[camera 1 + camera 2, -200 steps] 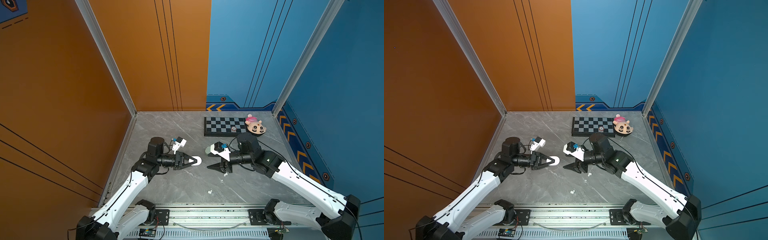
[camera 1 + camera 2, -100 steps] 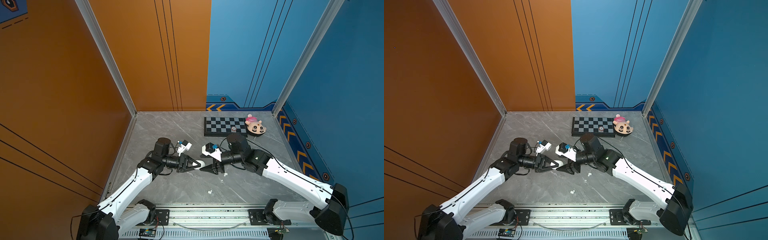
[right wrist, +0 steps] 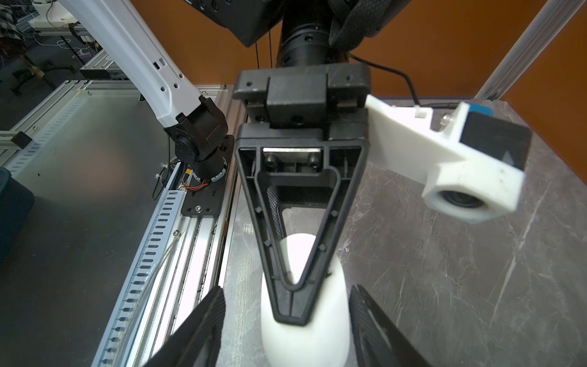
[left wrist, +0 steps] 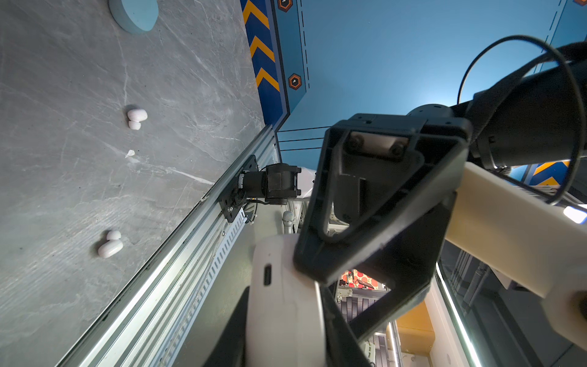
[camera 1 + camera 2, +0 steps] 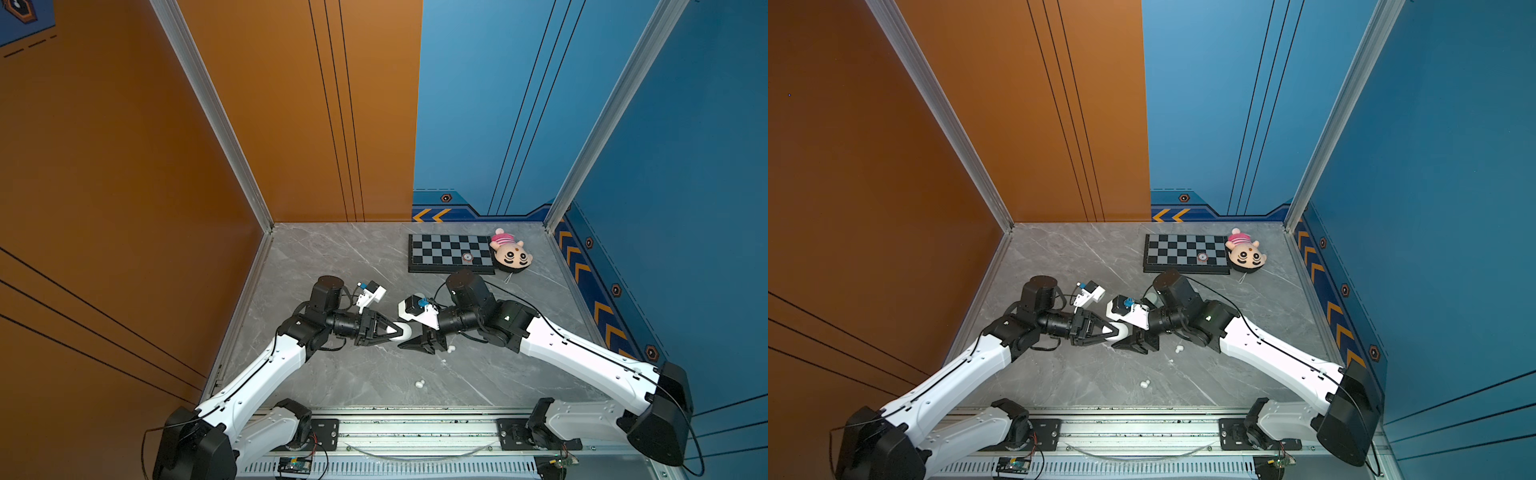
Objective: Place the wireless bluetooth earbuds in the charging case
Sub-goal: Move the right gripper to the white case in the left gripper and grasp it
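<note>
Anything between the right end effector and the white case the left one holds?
Nothing visible. The right end effector, jaws open, flanks the charging case without touching; the left end effector grips it, one finger across its face.

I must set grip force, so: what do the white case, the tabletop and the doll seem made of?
The case: probably moulded plastic, smooth satin white; a fine seam and a port slot show. The tabletop: grey stone look with pale veins, low sheen; perhaps only printed laminate. The doll: seemingly stuffed fabric, soft rounded outline.
</note>
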`<state>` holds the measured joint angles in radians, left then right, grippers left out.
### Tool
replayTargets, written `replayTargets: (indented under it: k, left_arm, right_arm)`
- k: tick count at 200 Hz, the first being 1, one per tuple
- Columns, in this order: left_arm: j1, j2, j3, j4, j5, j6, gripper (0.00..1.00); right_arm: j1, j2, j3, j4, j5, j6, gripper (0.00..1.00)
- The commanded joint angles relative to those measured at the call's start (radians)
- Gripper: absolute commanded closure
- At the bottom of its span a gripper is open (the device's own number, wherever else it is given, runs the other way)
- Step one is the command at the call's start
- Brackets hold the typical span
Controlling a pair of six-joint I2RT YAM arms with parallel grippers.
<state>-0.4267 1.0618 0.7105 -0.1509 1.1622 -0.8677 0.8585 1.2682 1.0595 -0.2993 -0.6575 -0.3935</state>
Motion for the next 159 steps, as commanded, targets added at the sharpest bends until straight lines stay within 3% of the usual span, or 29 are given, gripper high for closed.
replayTargets:
  k: [1, 44, 107, 123, 159]
  left_arm:
    - [-0.013, 0.004, 0.033, 0.001, 0.033, 0.022, 0.82]
    - [-0.017, 0.005, 0.037, -0.001, 0.033, 0.023, 0.82]
    - [-0.020, 0.015, 0.038, -0.003, 0.028, 0.027, 0.80]
    - [-0.020, 0.014, 0.045, -0.014, 0.007, 0.044, 0.73]
    - [-0.007, -0.023, 0.064, -0.029, -0.109, 0.141, 0.44]
  right_arm:
    - [0.004, 0.008, 0.015, -0.024, 0.034, -0.026, 0.39]
    - [0.005, 0.017, 0.021, -0.023, 0.069, -0.039, 0.48]
    - [0.010, 0.005, 0.024, -0.024, 0.087, -0.058, 0.70]
    - [0.010, 0.000, 0.022, -0.024, 0.090, -0.056, 0.74]
    - [-0.003, -0.019, 0.019, -0.042, 0.064, -0.040, 0.77]
